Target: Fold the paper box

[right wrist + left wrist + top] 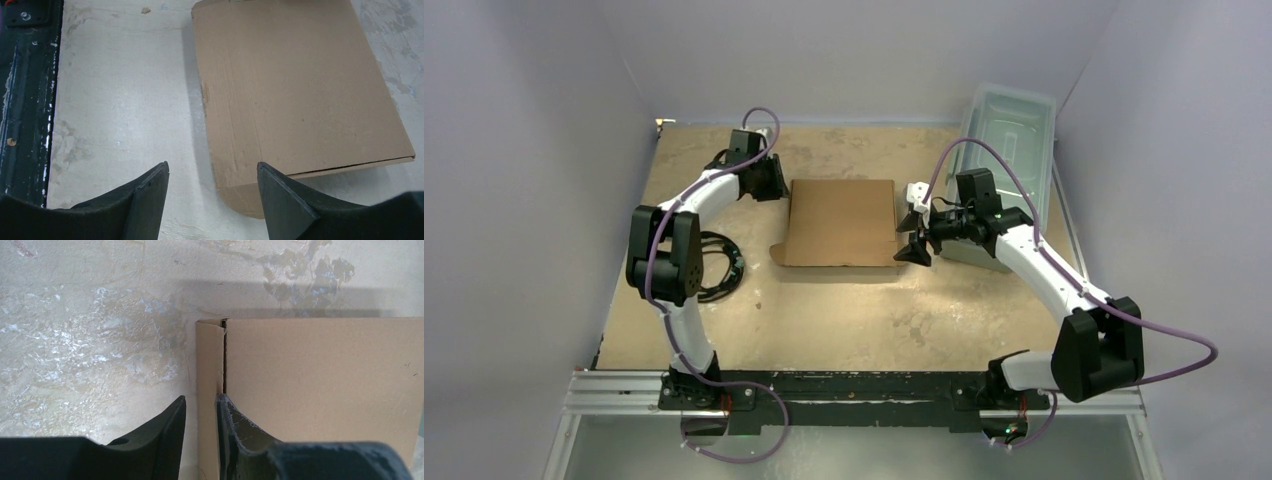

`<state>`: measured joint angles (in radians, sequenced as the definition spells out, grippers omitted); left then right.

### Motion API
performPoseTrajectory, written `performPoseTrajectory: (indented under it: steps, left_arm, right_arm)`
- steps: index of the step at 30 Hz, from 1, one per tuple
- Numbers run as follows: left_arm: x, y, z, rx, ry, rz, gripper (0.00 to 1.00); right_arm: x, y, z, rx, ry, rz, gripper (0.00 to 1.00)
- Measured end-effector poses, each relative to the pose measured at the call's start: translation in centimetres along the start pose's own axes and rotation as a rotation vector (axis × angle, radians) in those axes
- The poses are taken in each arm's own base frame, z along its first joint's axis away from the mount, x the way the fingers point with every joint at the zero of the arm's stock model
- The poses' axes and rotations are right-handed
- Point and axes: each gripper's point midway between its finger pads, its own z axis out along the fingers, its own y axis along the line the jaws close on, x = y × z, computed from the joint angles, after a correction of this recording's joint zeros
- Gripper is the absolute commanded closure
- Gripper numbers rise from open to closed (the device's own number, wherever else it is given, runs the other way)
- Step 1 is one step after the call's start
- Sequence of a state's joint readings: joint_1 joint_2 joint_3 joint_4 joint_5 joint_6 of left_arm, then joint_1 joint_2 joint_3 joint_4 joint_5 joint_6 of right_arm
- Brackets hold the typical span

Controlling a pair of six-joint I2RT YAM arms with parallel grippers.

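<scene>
At its far-left corner, the left gripper (200,400) straddles a side flap (207,360) of the paper box (842,222), mid-table; whether it pinches, I cannot tell. Light, stiff card: take flap edges. Right gripper (212,163) gapes empty beside it.

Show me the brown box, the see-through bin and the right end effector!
paper box (842,222): top camera, middle of its flat brown top.
clear plastic bin (1014,125): top camera, on its lid.
right end effector (914,236): top camera, midway between its black fingertips.
</scene>
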<state>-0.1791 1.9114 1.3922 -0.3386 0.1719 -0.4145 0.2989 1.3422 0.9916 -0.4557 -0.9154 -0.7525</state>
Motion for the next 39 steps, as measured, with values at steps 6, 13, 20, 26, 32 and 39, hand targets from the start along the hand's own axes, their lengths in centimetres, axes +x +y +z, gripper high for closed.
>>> performPoseTrajectory:
  steps: [6, 13, 20, 26, 32, 39]
  left_arm:
    - [0.3, -0.3, 0.0, 0.018, 0.010, 0.015, 0.74]
    - [0.9, -0.5, 0.1, 0.027, 0.024, 0.018, 0.74]
    - [1.6, -0.5, -0.9, 0.030, 0.030, 0.018, 0.71]
    - [0.7, -1.5, -3.3, 0.051, -0.026, 0.030, 0.69]
    - [0.1, -2.1, -4.3, 0.075, -0.060, 0.033, 0.74]
    - [2.1, -1.8, -2.6, 0.091, 0.019, 0.021, 0.83]
  right_arm:
    - [0.0, 0.0, 0.0, 0.000, 0.000, -0.001, 0.32]
    - [0.3, 0.0, 0.2, -0.005, 0.005, 0.008, 0.32]
    - [0.4, 0.0, 0.2, -0.006, 0.006, 0.009, 0.32]
    - [0.4, 0.0, 0.2, -0.006, 0.007, 0.004, 0.32]
    - [0.4, -0.1, 0.2, -0.006, 0.007, 0.004, 0.32]
    - [0.4, 0.0, 0.2, -0.007, 0.007, 0.003, 0.32]
